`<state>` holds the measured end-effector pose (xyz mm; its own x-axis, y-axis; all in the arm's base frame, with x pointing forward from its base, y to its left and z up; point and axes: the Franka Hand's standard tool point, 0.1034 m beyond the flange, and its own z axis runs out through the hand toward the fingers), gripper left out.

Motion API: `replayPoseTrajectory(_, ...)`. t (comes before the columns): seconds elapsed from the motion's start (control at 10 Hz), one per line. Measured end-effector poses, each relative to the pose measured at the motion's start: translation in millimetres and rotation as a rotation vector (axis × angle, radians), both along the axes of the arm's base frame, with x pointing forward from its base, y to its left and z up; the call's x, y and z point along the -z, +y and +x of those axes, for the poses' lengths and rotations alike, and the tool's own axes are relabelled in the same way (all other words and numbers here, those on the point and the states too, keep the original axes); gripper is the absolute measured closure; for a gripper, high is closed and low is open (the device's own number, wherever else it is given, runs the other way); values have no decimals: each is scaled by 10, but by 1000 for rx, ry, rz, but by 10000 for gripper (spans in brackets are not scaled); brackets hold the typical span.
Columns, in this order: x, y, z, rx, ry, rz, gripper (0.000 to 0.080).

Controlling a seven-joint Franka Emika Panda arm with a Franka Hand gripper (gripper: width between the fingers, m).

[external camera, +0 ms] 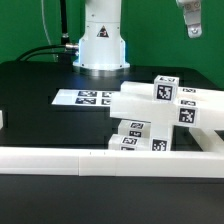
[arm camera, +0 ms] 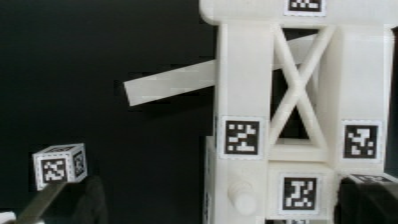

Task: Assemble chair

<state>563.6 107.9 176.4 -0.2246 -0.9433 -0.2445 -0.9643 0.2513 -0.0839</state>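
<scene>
The chair parts (external camera: pixel 160 105) are chunky white pieces with black-and-white tags, lying piled at the exterior view's right, behind the rail. My gripper (external camera: pixel 190 22) hangs high above them, at the top right of the exterior view. In the wrist view I look down on a framed panel with crossed braces (arm camera: pixel 285 90) and several tags. A flat slab (arm camera: pixel 169 88) sticks out from under it. A short post with a tag (arm camera: pixel 59 165) lies apart on the black table. My gripper (arm camera: pixel 214 205) is open and empty, with its dark fingers (arm camera: pixel 54 205) wide apart.
A long low white rail (external camera: pixel 100 160) runs along the front edge. The marker board (external camera: pixel 85 98) lies flat in front of the robot base (external camera: pixel 100 45). The table top (external camera: pixel 40 90) is black, with a green backdrop behind.
</scene>
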Motion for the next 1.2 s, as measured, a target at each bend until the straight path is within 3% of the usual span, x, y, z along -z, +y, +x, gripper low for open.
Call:
replayPoseTrajectory(0.2, 7, 4, -4, -20, -3, -3, 151)
replayPoseTrajectory(0.7, -34, 136, -106, -596, 30, 24, 151)
replayPoseTrajectory(1.0, -19, 115, -73, -831, -49, -4, 151)
replayPoseTrajectory(1.2, -21, 79, -124, -1164, -66, -62, 151)
